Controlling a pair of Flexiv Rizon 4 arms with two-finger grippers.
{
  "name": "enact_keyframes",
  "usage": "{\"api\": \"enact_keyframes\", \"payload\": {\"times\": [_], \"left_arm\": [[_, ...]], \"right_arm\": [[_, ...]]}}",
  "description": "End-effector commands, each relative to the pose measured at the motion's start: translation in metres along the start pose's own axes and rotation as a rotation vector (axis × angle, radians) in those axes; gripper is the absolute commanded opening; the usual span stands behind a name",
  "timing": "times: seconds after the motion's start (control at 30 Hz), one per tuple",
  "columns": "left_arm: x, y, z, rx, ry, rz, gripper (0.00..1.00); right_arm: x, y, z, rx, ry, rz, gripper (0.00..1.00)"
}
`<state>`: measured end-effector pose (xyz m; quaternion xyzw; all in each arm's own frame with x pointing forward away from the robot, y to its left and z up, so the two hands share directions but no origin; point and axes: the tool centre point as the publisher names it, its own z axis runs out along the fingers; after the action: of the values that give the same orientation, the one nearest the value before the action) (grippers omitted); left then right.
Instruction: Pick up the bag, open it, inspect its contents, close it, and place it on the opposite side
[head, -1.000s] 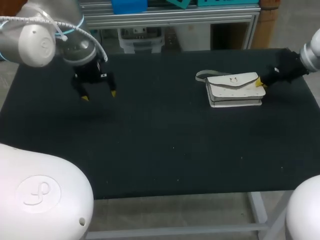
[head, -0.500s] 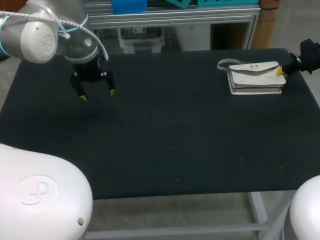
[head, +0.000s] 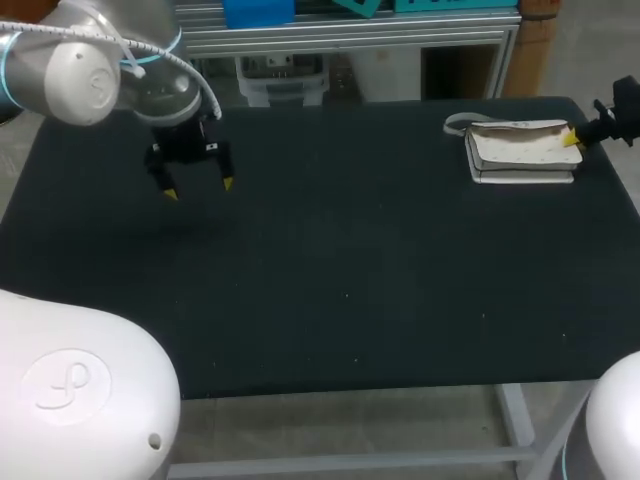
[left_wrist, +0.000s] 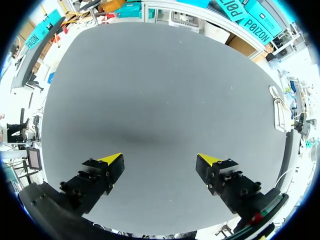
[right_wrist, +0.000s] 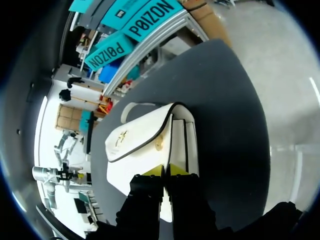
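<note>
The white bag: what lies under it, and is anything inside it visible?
Under the bag only the black table shows. The right claw pinches its body at the edge, but the flap covers the inside, so the contents are hidden.

Right claw (right_wrist: 165, 171) covers bag (right_wrist: 140, 142) near end; right arm (head: 624, 108) cropped.

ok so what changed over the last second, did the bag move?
Yes. The right gripper, shut on the right end of the white bag, has pulled it over the table toward the far right corner as the arm drew back to the right. The left gripper stayed open above the far left of the table, barely shifted.
</note>
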<state>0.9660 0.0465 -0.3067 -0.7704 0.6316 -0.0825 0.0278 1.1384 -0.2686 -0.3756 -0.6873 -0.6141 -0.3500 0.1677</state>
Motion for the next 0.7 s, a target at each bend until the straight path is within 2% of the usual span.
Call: {"api": "enact_keyframes", "payload": {"times": [0.03, 0.27, 0.4, 0.7], "left_arm": [[0.000, 0.002, -0.002, 0.005, -0.002, -0.002, 1.00], [0.002, 0.004, -0.003, 0.007, -0.002, 0.001, 1.00], [0.004, 0.004, -0.003, 0.008, -0.002, 0.007, 1.00], [0.007, 0.004, -0.004, 0.009, 0.001, 0.015, 1.00]], "right_arm": [[-0.011, 0.014, -0.005, 0.104, 0.017, 0.015, 0.00], [-0.016, 0.026, -0.017, 0.084, 0.016, 0.017, 0.00], [-0.017, 0.032, -0.018, 0.121, 0.020, 0.000, 0.00], [-0.010, 0.021, 0.003, 0.182, 0.027, -0.002, 0.00]]}}
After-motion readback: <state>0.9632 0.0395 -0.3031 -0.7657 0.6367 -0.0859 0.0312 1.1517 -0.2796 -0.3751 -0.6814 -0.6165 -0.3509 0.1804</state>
